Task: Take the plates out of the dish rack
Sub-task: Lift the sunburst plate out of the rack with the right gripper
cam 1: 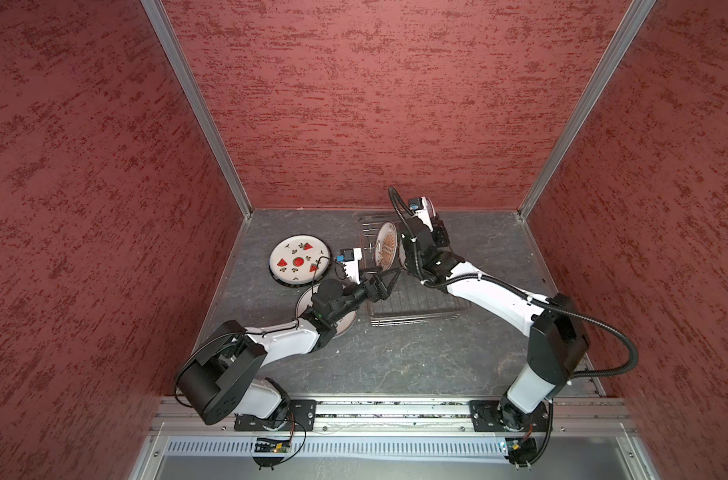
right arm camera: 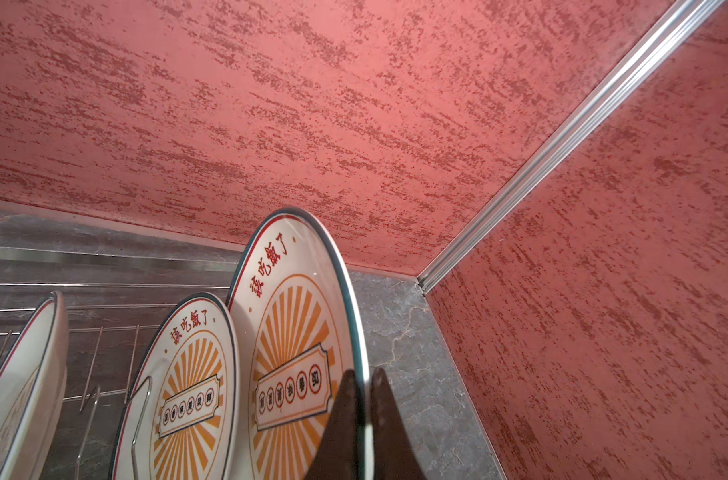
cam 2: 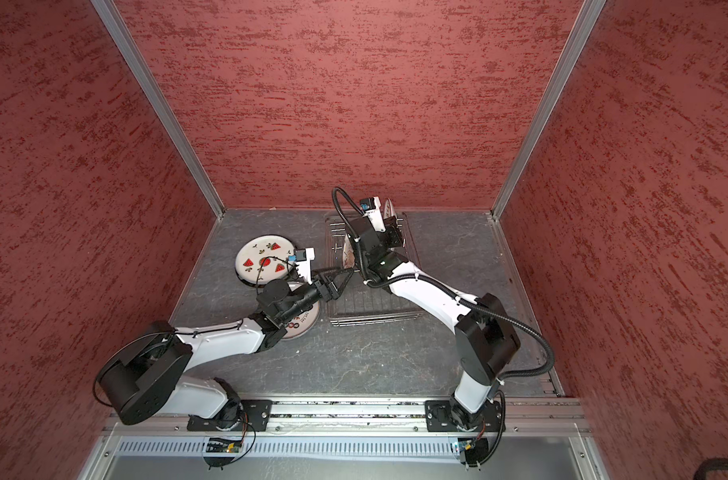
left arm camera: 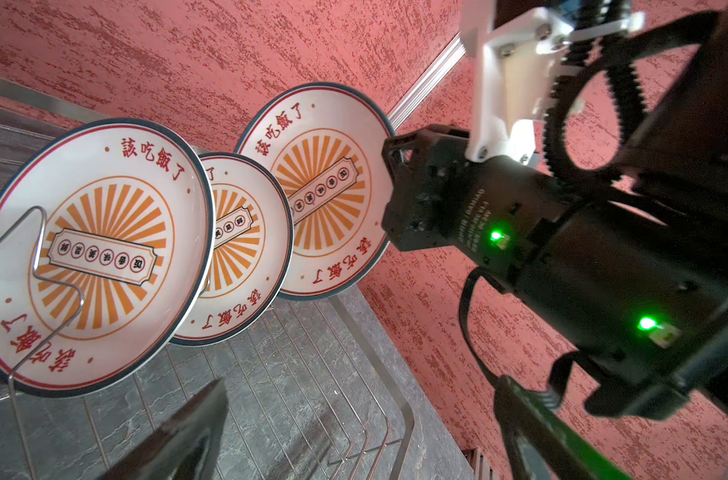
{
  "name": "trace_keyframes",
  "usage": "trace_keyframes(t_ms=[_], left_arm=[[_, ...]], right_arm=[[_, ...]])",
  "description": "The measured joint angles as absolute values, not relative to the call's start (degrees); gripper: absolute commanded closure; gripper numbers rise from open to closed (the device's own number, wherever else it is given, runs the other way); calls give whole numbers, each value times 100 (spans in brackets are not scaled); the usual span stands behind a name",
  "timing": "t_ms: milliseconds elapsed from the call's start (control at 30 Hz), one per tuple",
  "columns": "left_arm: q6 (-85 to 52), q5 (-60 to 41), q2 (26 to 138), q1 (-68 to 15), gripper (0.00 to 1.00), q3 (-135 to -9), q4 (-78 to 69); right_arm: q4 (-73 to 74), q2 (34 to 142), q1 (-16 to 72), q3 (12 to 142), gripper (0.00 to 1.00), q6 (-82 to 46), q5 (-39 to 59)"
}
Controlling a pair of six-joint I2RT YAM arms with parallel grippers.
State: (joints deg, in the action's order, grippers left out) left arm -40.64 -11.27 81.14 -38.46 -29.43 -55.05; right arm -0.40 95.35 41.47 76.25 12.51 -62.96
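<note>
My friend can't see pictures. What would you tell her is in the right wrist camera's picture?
The right gripper pinches the rim of an orange sunburst plate. A second plate and a third plate stand on edge beside it in the wire rack, with a red wall behind.

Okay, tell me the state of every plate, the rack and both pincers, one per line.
left pincer: open, empty, above the dish rack.
right pincer: shut on the rear sunburst plate's rim.
rear sunburst plate: on edge, gripped.
middle sunburst plate: on edge in the rack.
front sunburst plate: on edge in the rack.
watermelon plate: flat, atop a dark-rimmed plate.
ring-motif plate: flat on the table.
</note>
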Motion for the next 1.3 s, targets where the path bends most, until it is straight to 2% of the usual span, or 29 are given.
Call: trace_keyframes(t_ms=[400, 667, 833, 1033, 1300], left_arm=[[-3909, -1033, 7972, -4099, 1, -2947, -5478], [-3686, -932, 7922, -4386, 1, -3081, -5395], [-3520, -854, 7758, -4456, 1, -3081, -5275], [-3374, -906, 7325, -4401, 1, -3055, -5019], [-3363, -808, 6694, -4303, 1, -2561, -4799]], right_arm=[[1035, 7568, 4294, 6025, 100, 1280, -6576], [1245, 6119, 4294, 5002, 100, 672, -5990], [1269, 5299, 4292, 4445, 100, 167, -5098], [1522, 4480, 4228, 3701, 100, -467, -3435], [1999, 4307, 3951, 3256, 100, -1280, -1350]])
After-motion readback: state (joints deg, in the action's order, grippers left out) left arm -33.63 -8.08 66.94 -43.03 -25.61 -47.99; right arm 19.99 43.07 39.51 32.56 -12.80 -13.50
